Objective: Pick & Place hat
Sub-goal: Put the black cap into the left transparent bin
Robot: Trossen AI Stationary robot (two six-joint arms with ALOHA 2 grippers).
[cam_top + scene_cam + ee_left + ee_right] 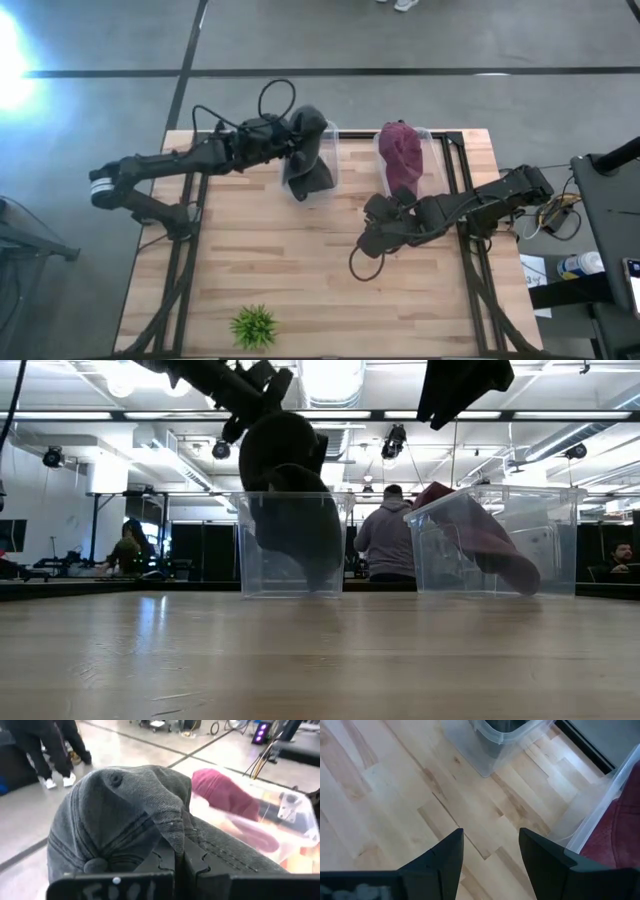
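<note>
A dark grey cap hangs from my left gripper over the left clear bin, its lower part down inside the bin. In the low view the grey cap reaches from above the rim almost to the bin floor. A maroon cap lies in the right clear bin, leaning on its wall. My right gripper hovers open above bare wood, on the near side of the right bin. My left gripper is shut on a gathered fold of the grey cap's cloth, pinched between the two fingers. The cap drapes over and around the fingers and hangs below them into the left bin. Whether its lower end touches the bin floor, I cannot tell.
A small green plant stands near the table's near edge, left of centre. Both bins sit side by side at the far edge. Black frame rails run along the table's sides. People stand in the room beyond.
</note>
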